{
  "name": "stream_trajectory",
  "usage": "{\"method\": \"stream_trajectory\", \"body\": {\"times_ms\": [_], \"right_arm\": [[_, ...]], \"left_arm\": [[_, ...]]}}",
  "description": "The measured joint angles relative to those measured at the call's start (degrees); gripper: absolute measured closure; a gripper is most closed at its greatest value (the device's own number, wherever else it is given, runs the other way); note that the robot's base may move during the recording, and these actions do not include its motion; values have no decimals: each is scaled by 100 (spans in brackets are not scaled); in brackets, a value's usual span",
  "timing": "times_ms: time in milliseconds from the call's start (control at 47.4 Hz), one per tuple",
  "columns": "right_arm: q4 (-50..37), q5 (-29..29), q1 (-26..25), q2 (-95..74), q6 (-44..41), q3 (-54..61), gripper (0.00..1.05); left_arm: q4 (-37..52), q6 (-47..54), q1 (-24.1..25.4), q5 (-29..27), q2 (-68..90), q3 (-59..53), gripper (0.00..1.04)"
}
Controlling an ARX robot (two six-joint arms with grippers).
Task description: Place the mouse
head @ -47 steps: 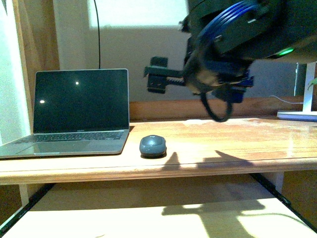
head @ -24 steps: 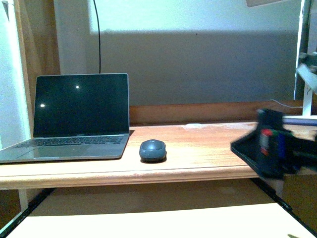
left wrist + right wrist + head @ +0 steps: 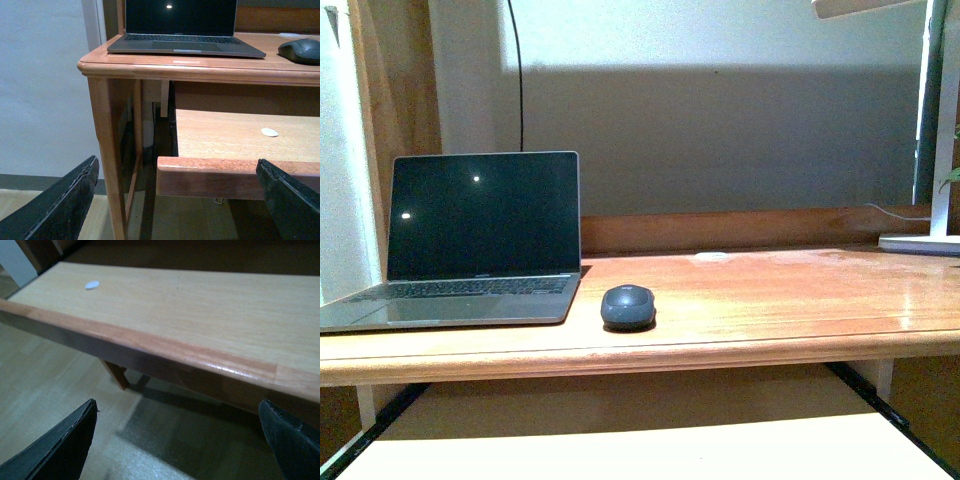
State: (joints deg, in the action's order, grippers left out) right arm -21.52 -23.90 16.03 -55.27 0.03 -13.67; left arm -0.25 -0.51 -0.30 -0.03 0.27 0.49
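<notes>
Grey-blue and domed, the mouse (image 3: 628,305) sits on the wooden worktop (image 3: 770,300) just beside the open laptop (image 3: 480,235) — the left wrist view cuts it off at the frame edge. Neither arm shows from the front; the left jaws and right jaws show only dark tips, spread wide — empty.

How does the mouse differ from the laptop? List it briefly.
The mouse is far smaller than the laptop. The mouse is a domed dark oval; the laptop is flat and angular, its dark screen open upright. Both rest on the wooden desk top, nothing gripping them.
</notes>
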Motion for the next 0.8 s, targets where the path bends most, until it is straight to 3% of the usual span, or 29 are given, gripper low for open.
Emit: {"method": "stream_trajectory", "body": {"times_ms": [444,803], "right_arm": [[-1255,1178,992,-1926,-245,-404,7],[-1700,1864,1233,-3047,-76,-1224,7]], "left_arm": [[0,0,0,2,0,0,8],[0,0,0,2,0,0,8]]}}
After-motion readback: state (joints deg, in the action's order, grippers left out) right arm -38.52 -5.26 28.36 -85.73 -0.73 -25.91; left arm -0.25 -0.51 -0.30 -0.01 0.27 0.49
